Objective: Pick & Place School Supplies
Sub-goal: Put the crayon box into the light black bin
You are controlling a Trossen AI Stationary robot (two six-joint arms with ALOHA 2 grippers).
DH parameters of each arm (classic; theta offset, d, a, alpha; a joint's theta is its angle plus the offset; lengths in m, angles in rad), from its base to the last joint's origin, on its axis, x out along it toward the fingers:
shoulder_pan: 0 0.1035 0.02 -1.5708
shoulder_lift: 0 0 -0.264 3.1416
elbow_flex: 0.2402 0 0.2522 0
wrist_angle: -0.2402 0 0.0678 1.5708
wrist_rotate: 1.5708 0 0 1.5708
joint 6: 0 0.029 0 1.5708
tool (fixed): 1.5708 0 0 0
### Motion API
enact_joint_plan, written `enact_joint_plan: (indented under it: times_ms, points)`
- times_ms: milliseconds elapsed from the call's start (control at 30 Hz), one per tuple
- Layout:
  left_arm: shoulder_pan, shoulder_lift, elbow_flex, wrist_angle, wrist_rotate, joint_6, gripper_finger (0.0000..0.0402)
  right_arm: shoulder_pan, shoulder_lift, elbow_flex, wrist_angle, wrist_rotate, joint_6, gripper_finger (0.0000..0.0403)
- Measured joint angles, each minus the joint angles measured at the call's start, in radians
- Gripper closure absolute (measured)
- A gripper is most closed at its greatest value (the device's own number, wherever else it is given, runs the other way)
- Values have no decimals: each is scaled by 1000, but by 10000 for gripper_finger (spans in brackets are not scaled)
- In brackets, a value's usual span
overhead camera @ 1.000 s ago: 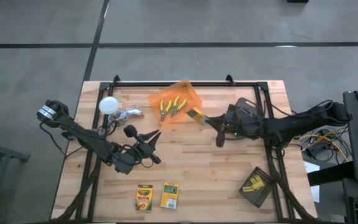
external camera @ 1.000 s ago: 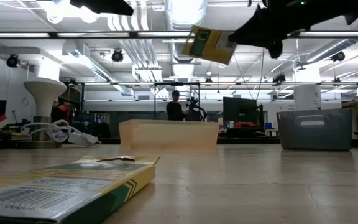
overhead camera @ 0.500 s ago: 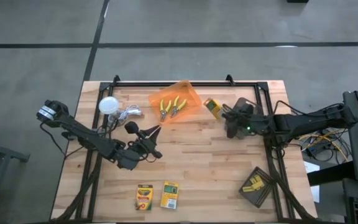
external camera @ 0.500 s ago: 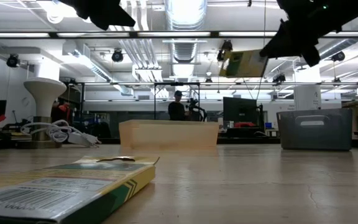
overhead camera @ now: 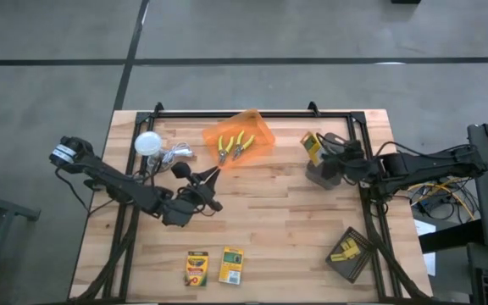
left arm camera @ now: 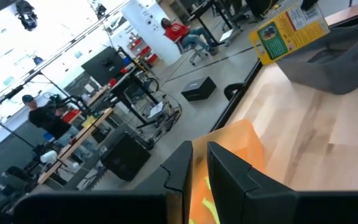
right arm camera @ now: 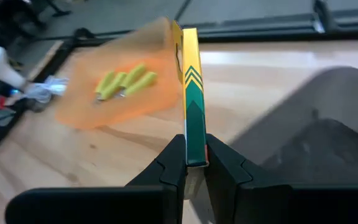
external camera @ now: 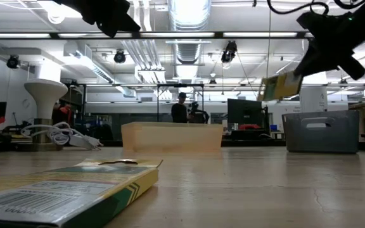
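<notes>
My right gripper (right arm camera: 191, 163) clamps a crayon box (right arm camera: 190, 93) edge-on, raised above the table.
Ahead of its fingers sits the orange bin (right arm camera: 114, 93) holding two yellow-handled pliers (right arm camera: 124, 81). My left gripper (overhead camera: 213, 175), fingers nearly together and holding nothing, hovers just short of that bin.

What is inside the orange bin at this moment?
Two yellow-handled pliers lie inside the translucent orange bin, side by side. Nothing else shows in it. The crayon box held by the right gripper is in the air, outside the bin.
</notes>
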Motion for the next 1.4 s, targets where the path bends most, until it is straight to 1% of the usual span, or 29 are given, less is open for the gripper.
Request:
enact_joint_plan:
  times_ms: [200,467,533,667,767,833,900,1000,1400]
  points:
    - [27,0,0,-1,20,1,349,0,2,32,-185,-4,136,364]
    - [53,0,0,-1,36,1,349,0,3,126,-340,-24,180,364]
    - [57,0,0,-1,36,1,349,0,5,158,-389,-45,206,364]
    - [58,0,0,-1,37,2,349,0,21,215,-549,-84,281,364]
    - [58,0,0,-2,43,2,349,0,38,235,-673,-115,355,364]
    - [58,0,0,-1,59,2,349,0,50,235,-719,-147,386,364]
    - [58,0,0,-1,73,1,349,0,65,230,-725,-180,389,364]
    - [60,0,0,-1,90,-5,349,0,101,219,-701,-191,388,364]
    - [63,0,0,-1,90,-18,349,-2,276,132,-664,-141,404,364]
